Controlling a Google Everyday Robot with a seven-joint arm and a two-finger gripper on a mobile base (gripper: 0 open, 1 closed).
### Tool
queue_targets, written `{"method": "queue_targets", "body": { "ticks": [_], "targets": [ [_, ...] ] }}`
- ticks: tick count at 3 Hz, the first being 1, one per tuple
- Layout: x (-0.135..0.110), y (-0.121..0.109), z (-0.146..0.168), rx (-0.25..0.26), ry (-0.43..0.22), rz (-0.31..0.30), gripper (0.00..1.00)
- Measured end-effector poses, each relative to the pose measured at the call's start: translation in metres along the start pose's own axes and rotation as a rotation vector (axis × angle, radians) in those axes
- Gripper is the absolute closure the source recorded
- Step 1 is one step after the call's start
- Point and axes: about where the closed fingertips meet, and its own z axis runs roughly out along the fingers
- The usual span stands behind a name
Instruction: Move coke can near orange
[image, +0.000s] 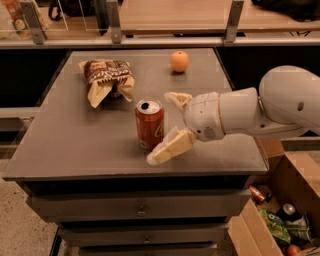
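Note:
The coke can (149, 125) is red with a silver top and stands upright near the front middle of the grey table (75, 145). The orange (179, 61) sits at the back of the table, right of centre, well apart from the can. My gripper (166, 126) comes in from the right on a white arm and is open. Its near finger (167, 148) lies low at the can's front right, and its far finger (176, 98) is behind and to the right of the can. The can stands at the mouth of the open jaws, not gripped.
A brown and tan snack bag (106, 80) lies at the back left of the table. A cardboard box (280, 215) with cans and packets stands on the floor at the lower right. Drawers run under the table's front edge. A railing crosses behind the table.

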Motion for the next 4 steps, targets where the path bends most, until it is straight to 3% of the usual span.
{"method": "queue_targets", "body": {
  "ticks": [1,4],
  "targets": [
    [0.0033,-0.0018,0.0124,-0.006,0.015,0.016,0.16],
    [0.0059,-0.0052,0.0088,-0.049,0.088,0.078,0.85]
  ]
}}
